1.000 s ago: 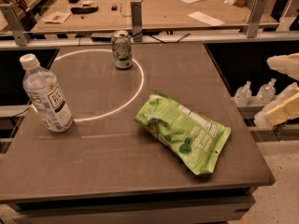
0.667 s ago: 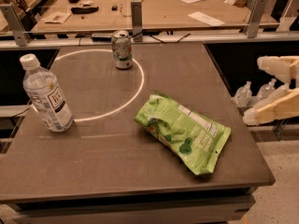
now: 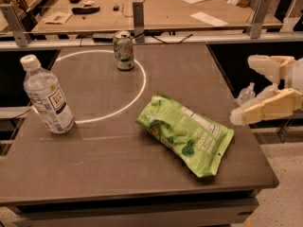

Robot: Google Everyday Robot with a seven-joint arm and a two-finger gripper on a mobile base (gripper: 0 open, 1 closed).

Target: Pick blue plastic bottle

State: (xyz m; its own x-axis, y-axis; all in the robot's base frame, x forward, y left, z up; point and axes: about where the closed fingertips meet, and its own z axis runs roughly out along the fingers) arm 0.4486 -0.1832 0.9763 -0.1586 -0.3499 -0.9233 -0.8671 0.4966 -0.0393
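Observation:
The blue plastic bottle point(image 3: 47, 97) stands upright at the left edge of the dark table point(image 3: 118, 155). It is clear, with a white cap and a pale label bearing a dark square. My gripper point(image 3: 241, 89) is off the table's right edge, far from the bottle. Its two cream fingers point(image 3: 265, 109) are spread wide apart with nothing between them.
A green-white soda can point(image 3: 123, 50) stands at the back of the table on a white circle line. A green chip bag point(image 3: 187, 134) lies at the right centre, between the gripper and the bottle. A workbench point(image 3: 156, 8) with metal posts runs behind the table.
The gripper has moved left, closer to the table's right edge. The bottle, can and bag have not moved.

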